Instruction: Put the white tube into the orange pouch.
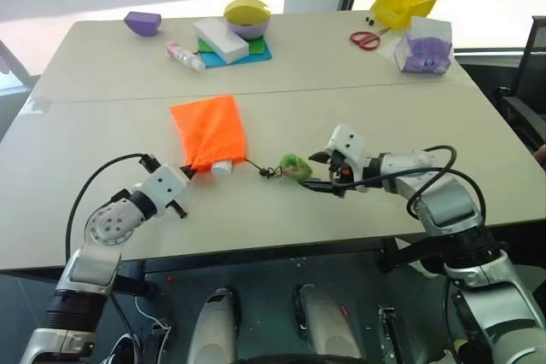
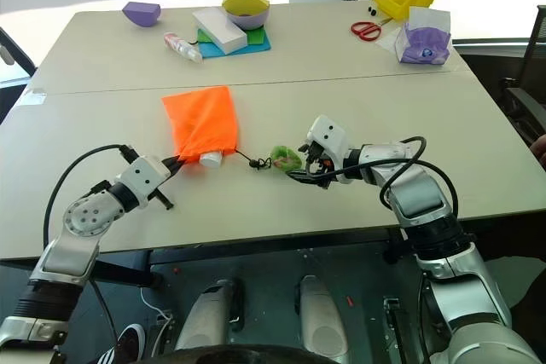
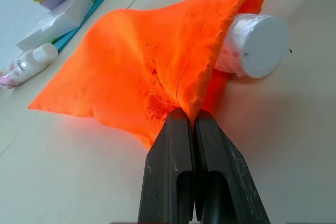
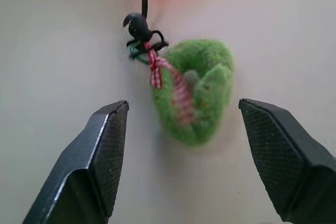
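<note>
The orange pouch (image 1: pixel 209 130) lies flat on the table's middle, its mouth toward me. The white tube (image 1: pixel 223 167) is inside it, with only its round white cap (image 3: pixel 260 45) poking out of the mouth. My left gripper (image 1: pixel 189 171) is shut on the pouch's fabric (image 3: pixel 157 72) at the mouth corner beside the tube. A thin dark cord runs from the pouch to a fuzzy green ring (image 4: pixel 202 87) lying on the table. My right gripper (image 1: pixel 317 170) stands open just right of that ring, its fingers (image 4: pixel 105 150) apart on either side and holding nothing.
At the back of the table stand a white-pink bottle (image 1: pixel 185 56), a white block on blue and green sheets (image 1: pixel 220 38), a yellow-purple bowl (image 1: pixel 247 16), a purple bowl (image 1: pixel 143 23), red scissors (image 1: pixel 365 38), a yellow bin (image 1: pixel 405 3) and a purple-and-white soft pack.
</note>
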### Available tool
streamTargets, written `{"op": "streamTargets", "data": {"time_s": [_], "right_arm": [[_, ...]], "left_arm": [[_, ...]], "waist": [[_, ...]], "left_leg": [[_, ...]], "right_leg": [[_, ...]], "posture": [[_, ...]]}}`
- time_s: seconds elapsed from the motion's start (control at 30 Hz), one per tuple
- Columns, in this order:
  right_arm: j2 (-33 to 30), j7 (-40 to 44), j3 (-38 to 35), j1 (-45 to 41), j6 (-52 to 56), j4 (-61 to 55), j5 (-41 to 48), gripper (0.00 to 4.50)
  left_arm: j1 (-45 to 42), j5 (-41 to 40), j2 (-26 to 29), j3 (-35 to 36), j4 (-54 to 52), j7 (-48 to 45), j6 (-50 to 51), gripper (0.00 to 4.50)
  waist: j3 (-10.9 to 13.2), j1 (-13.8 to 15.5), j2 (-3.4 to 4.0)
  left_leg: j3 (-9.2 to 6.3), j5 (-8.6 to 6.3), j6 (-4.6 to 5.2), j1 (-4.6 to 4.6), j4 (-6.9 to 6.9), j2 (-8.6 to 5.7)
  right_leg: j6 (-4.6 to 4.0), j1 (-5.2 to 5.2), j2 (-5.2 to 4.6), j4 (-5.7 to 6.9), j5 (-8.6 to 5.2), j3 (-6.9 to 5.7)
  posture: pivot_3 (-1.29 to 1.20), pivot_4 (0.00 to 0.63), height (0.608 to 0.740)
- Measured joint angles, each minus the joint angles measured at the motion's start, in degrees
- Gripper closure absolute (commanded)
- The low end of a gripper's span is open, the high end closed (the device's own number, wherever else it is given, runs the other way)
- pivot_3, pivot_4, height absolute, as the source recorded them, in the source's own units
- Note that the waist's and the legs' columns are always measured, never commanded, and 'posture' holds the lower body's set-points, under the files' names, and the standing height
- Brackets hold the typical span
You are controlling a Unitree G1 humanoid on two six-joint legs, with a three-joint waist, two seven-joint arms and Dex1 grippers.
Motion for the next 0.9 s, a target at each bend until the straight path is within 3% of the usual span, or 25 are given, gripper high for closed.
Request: {"op": "streamTargets", "data": {"time_s": [0.1, 0.2, 0.33, 0.63, 0.9], "right_arm": [[2.8, -1.8, -4.1, -2.2, -2.8, 0.2, 1.6, 1.21], [7.0, -1.7, -5.3, -3.1, -2.0, -2.7, 5.0, 2.48], [14.6, -2.5, 4.9, -0.3, -4.3, -2.3, 2.6, 4.47], [24.4, -4.6, 14.6, -2.8, -12.7, 7.8, -5.2, 4.47], [30.0, -14.3, 14.6, -6.6, -16.8, 18.3, -12.7, 4.47]], "left_arm": [[0.0, 0.0, -0.3, 0.0, -0.1, -0.1, 0.2, 4.5], [-0.1, 0.0, -0.8, -0.1, -0.2, -0.3, 0.2, 4.5], [-0.8, 0.1, -1.1, -1.0, -0.2, -0.5, 0.1, 4.5], [-0.7, 0.2, -1.1, -1.1, -0.6, -0.6, 0.4, 4.5], [-0.2, 0.7, -1.1, -1.1, -2.0, -0.5, 1.1, 4.5]], "waist": [[0.0, 0.0, 0.0], [0.0, 0.0, -0.07], [0.0, 0.0, -0.07], [-0.1, -0.1, -0.08], [-0.1, -0.1, -0.09]], "left_leg": [[0.0, 0.0, 0.0, 0.0, 0.01, -0.01], [-0.04, 0.0, 0.0, 0.04, 0.0, 0.05], [-0.03, 0.01, 0.01, 0.02, -0.01, 0.08], [0.0, -0.01, -0.02, 0.0, 0.33, 0.09], [0.03, -0.01, -0.03, -0.02, 0.27, 0.14]], "right_leg": [[0.01, 0.0, 0.01, 0.03, 0.01, 0.02], [0.03, 0.02, 0.1, 0.07, -0.01, 0.01], [0.04, -0.03, 0.12, 0.15, -0.02, 0.0], [-0.06, 0.04, 0.07, 0.23, 0.05, -0.01], [-0.06, 0.0, 0.06, 0.23, 0.05, -0.03]], "posture": [[0.0, 0.15, 0.74], [0.0, 0.15, 0.74], [0.0, 0.15, 0.74], [0.0, 0.15, 0.74], [0.0, 0.15, 0.74]]}}
